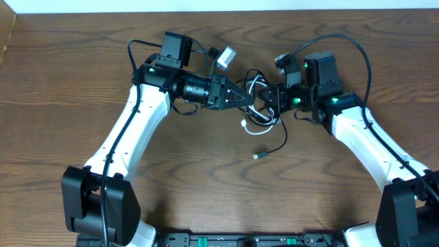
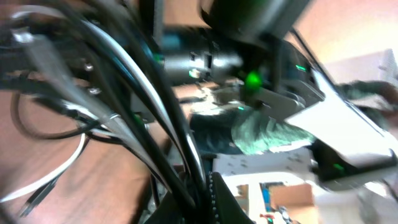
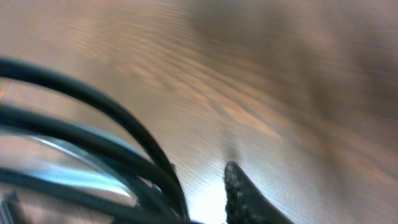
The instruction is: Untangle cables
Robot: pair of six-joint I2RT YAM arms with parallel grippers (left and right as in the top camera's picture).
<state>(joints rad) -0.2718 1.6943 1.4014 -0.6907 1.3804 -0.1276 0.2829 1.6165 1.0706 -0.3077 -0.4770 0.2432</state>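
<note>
The cables lie in a knot between my two grippers in the overhead view. The black cable (image 1: 278, 146) trails down to a small plug (image 1: 259, 156), and the white cable (image 1: 252, 124) loops just under the knot. My left gripper (image 1: 245, 98) points right into the tangle. In the left wrist view its jaws (image 2: 202, 199) are shut on black cable strands (image 2: 168, 118), with the white cable (image 2: 59, 168) hanging at the left. My right gripper (image 1: 269, 98) faces it from the right. In the right wrist view one finger (image 3: 249, 196) shows beside black strands (image 3: 112, 115), and the other finger is hidden.
The wooden table (image 1: 68, 82) spreads around the arms. Thick black arm wires (image 1: 357, 51) arc over the right wrist. The right arm's body (image 2: 292, 81) fills the left wrist view close ahead. Both arm bases (image 1: 96, 199) stand at the near edge.
</note>
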